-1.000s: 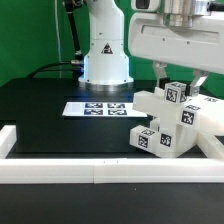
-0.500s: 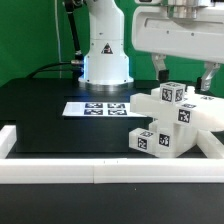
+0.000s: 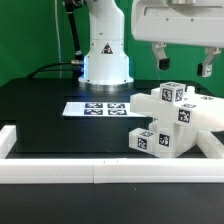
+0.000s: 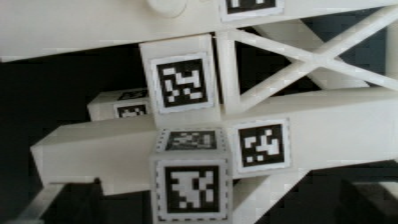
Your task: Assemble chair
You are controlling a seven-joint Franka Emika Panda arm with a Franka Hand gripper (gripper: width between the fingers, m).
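Observation:
The chair [image 3: 170, 122] is a cluster of joined white blocky parts with black-and-white tags, standing on the black table at the exterior view's right. Its top tagged block [image 3: 173, 94] sticks up highest. My gripper [image 3: 183, 67] hangs just above that block, open, its two dark fingers [image 3: 163, 62] spread wide to either side and holding nothing. In the wrist view the chair [image 4: 214, 110] fills the picture: tagged bars, a cross-braced part [image 4: 320, 60] and a tagged block [image 4: 191, 186] close to the camera. My fingertips barely show there.
The marker board [image 3: 95, 108] lies flat on the table in front of the white robot base [image 3: 105, 55]. Long white border rails [image 3: 100, 172] run along the near edge and the exterior view's left side.
The gripper has opened, letting go of the top tagged block, and has risen straight up clear of it. The chair has stayed in place.

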